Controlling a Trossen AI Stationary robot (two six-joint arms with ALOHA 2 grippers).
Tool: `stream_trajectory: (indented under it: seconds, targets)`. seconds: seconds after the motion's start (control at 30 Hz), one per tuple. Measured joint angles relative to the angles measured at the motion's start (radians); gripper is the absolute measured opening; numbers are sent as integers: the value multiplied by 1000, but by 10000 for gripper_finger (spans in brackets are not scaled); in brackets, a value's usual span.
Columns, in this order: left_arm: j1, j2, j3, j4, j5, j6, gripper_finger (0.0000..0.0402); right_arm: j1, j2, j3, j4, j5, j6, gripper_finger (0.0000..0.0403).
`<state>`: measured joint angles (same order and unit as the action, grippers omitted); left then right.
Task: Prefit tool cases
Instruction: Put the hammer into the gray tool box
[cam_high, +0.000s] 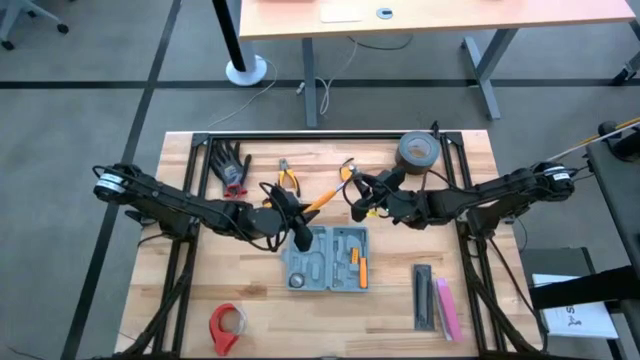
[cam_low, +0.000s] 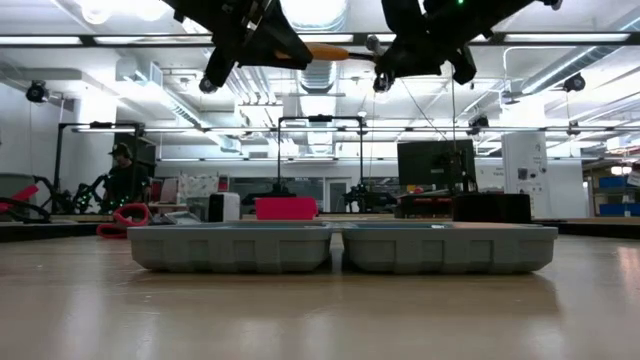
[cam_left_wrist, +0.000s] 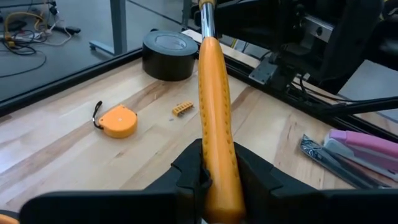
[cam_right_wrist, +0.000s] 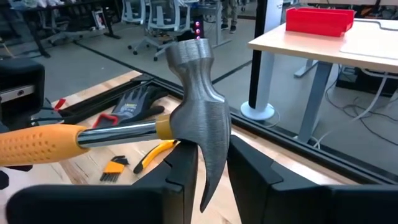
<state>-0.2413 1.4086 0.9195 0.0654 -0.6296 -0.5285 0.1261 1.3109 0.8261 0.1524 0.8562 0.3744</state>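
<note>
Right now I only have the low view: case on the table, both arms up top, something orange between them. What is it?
Observer: A hammer. The left gripper has its fingers shut on the orange handle.
Operator: And the right arm?
Observer: The right gripper has the steel head, with the claw running down between its fingers. Both arms carry it together.
Operator: Is it over the tool case?
Observer: Not quite. From above, the tool case lies open and the hammer shows mostly past its far edge. An orange-handled tool already sits in the tray.
</note>
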Motion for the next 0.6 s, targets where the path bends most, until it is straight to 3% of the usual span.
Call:
stream_trajectory:
  seconds: [0.6]
  targets:
    - [-3,0,0,12,27,1,65,-7,0,0,2,-21,-18,17]
